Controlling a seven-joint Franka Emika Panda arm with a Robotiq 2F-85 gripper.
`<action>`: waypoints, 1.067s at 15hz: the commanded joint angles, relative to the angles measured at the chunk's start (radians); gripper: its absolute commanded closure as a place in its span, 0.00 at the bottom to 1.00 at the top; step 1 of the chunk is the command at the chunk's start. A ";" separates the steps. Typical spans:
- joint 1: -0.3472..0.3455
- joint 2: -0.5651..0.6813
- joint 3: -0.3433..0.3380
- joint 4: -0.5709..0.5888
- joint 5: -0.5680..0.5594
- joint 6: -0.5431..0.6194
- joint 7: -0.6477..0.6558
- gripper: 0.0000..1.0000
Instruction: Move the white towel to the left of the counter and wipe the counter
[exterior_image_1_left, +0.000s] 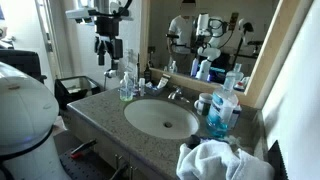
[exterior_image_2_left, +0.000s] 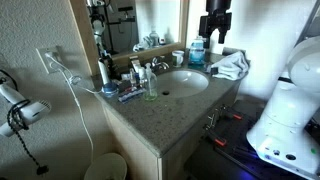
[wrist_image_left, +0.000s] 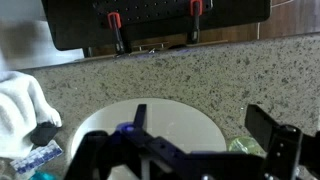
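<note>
The white towel (exterior_image_1_left: 213, 160) lies crumpled on the speckled counter (exterior_image_1_left: 100, 105) at one end, beside the oval sink (exterior_image_1_left: 160, 118). It also shows in the other exterior view (exterior_image_2_left: 230, 66) and at the left edge of the wrist view (wrist_image_left: 22, 105). My gripper (exterior_image_1_left: 108, 50) hangs high above the sink, open and empty, well clear of the towel. In an exterior view it is at the top (exterior_image_2_left: 216, 30). In the wrist view its left black finger is over the sink basin (wrist_image_left: 170, 110), its right one over the counter.
A blue bottle (exterior_image_1_left: 222, 110) stands near the towel. A green bottle (exterior_image_2_left: 150, 88) and toiletries (exterior_image_2_left: 125, 85) sit at the far end. The faucet (exterior_image_1_left: 175, 93) is behind the sink below the mirror (exterior_image_1_left: 210, 35). A white waste bin (exterior_image_2_left: 290, 100) stands by the counter.
</note>
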 joint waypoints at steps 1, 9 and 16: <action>-0.008 0.000 0.006 0.002 0.004 -0.002 -0.005 0.00; -0.171 0.153 -0.073 0.000 -0.092 0.227 0.060 0.00; -0.367 0.385 -0.156 0.008 -0.218 0.527 0.202 0.00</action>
